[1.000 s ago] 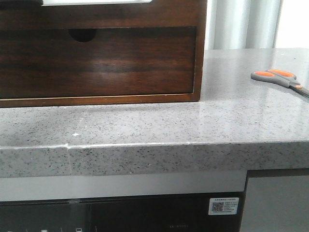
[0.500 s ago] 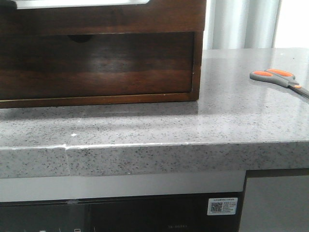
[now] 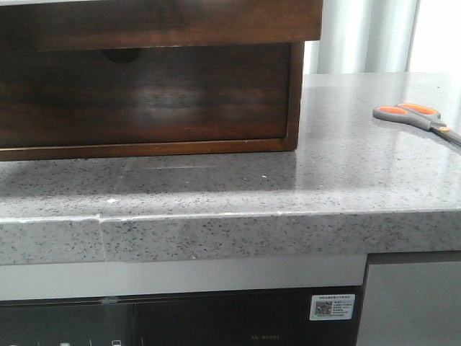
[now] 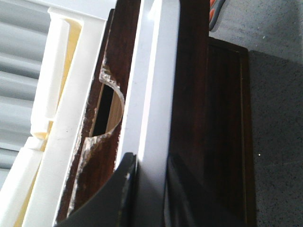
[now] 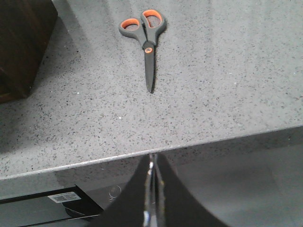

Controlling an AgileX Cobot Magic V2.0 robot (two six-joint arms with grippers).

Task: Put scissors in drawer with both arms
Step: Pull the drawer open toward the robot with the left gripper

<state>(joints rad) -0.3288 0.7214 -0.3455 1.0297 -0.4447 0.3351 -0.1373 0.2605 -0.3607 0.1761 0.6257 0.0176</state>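
The drawer point(image 3: 166, 23) front is pinched by the left gripper point(image 4: 150, 165), apparently pulled out, while scissors point(image 5: 145, 34) lie flat on the countertop point(image 5: 227, 80), the right gripper point(image 5: 151, 177) closed, empty.

The scissors point(image 3: 418, 117) point(image 5: 146, 39) were laid flat, closed, on the table point(image 3: 288, 180); the dark drawer point(image 3: 158, 21) point(image 4: 189, 85) was pulled out.
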